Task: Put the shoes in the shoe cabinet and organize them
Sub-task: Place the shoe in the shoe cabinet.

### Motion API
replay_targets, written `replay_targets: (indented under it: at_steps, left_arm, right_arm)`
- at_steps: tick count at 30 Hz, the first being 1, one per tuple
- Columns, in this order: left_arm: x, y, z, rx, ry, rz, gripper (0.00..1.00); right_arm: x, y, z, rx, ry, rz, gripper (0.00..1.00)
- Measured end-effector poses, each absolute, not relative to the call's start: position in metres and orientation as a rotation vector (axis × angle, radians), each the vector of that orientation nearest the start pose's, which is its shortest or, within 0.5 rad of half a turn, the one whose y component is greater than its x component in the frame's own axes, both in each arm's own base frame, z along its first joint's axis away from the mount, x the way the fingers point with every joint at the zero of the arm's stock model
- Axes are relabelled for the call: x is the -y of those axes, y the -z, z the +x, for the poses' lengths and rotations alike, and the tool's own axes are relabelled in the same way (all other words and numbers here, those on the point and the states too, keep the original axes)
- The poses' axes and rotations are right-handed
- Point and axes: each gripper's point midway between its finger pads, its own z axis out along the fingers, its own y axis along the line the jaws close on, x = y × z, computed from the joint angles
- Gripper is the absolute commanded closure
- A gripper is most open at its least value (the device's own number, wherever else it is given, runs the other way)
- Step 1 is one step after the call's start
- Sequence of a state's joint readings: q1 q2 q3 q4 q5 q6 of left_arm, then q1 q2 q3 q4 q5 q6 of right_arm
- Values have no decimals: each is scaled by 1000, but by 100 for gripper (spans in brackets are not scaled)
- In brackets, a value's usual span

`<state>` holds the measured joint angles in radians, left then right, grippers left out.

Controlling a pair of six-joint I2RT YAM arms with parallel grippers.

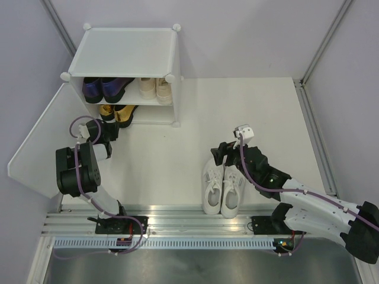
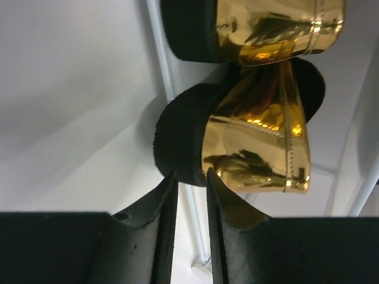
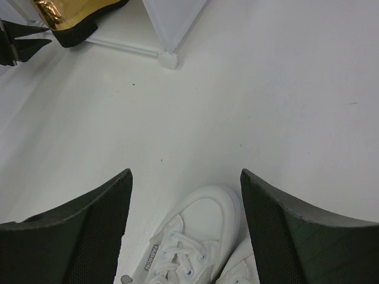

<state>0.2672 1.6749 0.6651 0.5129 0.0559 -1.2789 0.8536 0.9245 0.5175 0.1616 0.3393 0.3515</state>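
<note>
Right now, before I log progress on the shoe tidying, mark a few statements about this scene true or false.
1. The white sneakers are inside the cabinet. False: they stand on the table, outside it.
2. The gold heels sit on the cabinet's lower level. True.
3. The purple loafers and beige sneakers share the upper shelf. True.
4. The right gripper is clamped on a sneaker. False: its jaws are open over the white sneakers' toes, holding nothing.

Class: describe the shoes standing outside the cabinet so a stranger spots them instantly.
Start at the white cabinet, far left. Toward the table's near edge, right of centre, two white lace-up sneakers stand side by side. They are the only pair away from the cabinet.
</note>
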Motion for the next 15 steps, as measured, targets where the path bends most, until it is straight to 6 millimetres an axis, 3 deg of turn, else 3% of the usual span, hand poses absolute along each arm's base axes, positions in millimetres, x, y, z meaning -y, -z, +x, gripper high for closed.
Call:
replay_targets:
  at_steps: [15]
  left_arm:
    - [-77,-68,461,-1528,687,-1475,71]
  right_arm:
    - [-224,-172,259,-1856,-508,-226,22]
